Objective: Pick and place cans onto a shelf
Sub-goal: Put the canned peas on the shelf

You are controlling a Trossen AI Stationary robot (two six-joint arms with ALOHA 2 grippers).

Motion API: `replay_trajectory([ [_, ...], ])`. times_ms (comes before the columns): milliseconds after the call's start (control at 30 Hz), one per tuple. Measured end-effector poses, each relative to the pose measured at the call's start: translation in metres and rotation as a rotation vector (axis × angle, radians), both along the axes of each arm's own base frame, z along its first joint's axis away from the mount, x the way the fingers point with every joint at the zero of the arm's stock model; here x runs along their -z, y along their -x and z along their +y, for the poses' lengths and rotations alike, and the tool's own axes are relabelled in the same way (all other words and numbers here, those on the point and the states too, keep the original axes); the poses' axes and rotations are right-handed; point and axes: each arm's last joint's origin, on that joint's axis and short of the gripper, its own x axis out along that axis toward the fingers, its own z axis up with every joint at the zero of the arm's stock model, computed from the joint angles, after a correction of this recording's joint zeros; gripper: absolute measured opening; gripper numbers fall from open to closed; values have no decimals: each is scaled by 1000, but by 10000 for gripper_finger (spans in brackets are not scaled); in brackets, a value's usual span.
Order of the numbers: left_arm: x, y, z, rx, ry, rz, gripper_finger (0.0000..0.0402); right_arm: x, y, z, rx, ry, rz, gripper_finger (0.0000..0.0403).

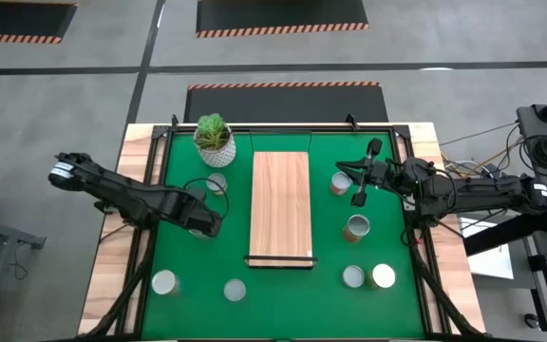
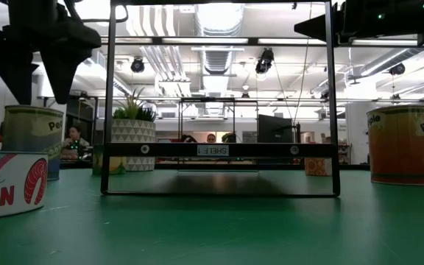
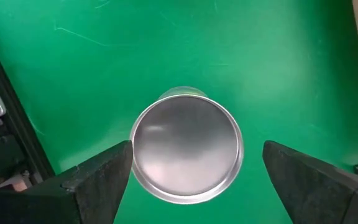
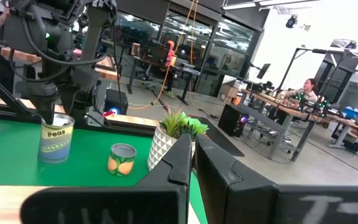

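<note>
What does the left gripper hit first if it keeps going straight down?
The can directly below it: the left gripper is open, fingers either side of the lid. It is only a little above it.

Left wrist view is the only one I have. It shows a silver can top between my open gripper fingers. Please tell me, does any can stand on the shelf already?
Observer: No. From above, the shelf is bare wood with no can on it.
Operator: Where is the other arm?
Observer: The right gripper is shut and holds nothing. It is on the far side of the shelf from you, close to another can.
Operator: What is written on my can?
Observer: The right wrist view shows the side of your can, below the left gripper. The label reads "Peas".
</note>
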Motion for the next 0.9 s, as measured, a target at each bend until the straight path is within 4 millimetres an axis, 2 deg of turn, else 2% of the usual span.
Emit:
replay_trajectory([
  [433,20,-12,-5,29,-36,120,339,0,0,0,1,6,6,13],
  [767,21,-16,-7,49,-48,167,272,1,0,0,1,8,8,13],
  [900,14,-19,-8,43,-38,142,267,1,0,0,1,7,9,13],
])
